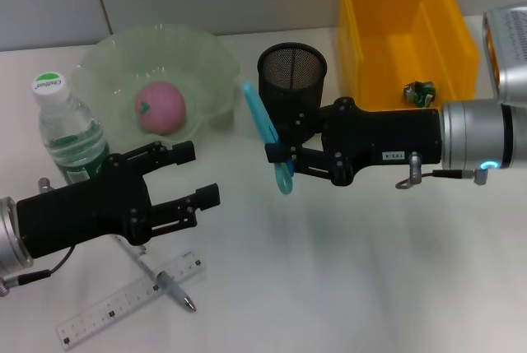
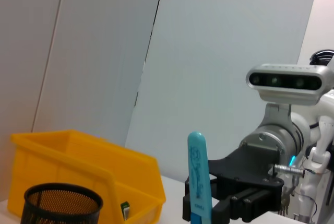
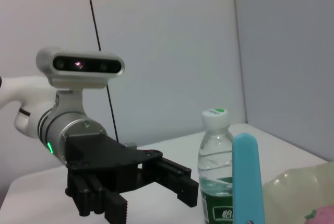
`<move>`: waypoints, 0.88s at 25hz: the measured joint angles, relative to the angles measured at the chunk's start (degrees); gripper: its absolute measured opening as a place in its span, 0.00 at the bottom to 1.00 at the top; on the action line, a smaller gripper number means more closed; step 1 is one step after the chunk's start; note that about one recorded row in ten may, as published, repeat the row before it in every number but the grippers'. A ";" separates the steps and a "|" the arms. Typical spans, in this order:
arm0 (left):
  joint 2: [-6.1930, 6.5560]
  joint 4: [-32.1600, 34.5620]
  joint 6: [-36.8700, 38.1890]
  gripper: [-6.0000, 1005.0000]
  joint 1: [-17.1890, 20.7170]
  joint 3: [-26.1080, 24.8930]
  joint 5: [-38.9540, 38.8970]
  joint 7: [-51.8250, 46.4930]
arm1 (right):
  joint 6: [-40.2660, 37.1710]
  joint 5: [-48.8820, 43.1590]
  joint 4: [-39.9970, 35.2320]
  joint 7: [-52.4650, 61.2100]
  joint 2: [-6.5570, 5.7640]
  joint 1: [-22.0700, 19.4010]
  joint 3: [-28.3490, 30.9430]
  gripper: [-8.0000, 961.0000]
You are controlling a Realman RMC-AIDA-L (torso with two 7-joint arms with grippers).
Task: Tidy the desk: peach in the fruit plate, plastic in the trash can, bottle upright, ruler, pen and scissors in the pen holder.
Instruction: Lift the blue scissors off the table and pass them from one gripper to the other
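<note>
My right gripper (image 1: 277, 158) is shut on the blue scissors (image 1: 258, 113) and holds them tilted in the air just in front of the black mesh pen holder (image 1: 292, 73). My left gripper (image 1: 202, 174) hovers open over the pen (image 1: 167, 284) and the clear ruler (image 1: 123, 299), which lie on the desk. A pink peach (image 1: 160, 106) sits in the green fruit plate (image 1: 206, 57). The bottle (image 1: 67, 132) stands upright by the left arm. Crumpled plastic (image 1: 421, 91) lies in the yellow trash can (image 1: 449, 36). The left wrist view shows the scissors (image 2: 197, 172) standing up.
The grey device (image 1: 506, 48) at the far right is my right arm's wrist camera. The pen holder sits between the fruit plate and the trash can. White desk surface (image 1: 354, 271) stretches along the front right.
</note>
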 joint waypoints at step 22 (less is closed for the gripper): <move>0.09 -0.51 1.87 0.72 0.75 -0.02 -0.79 1.10 | 1.60 6.61 5.36 -2.18 0.22 -1.35 -2.17 0.25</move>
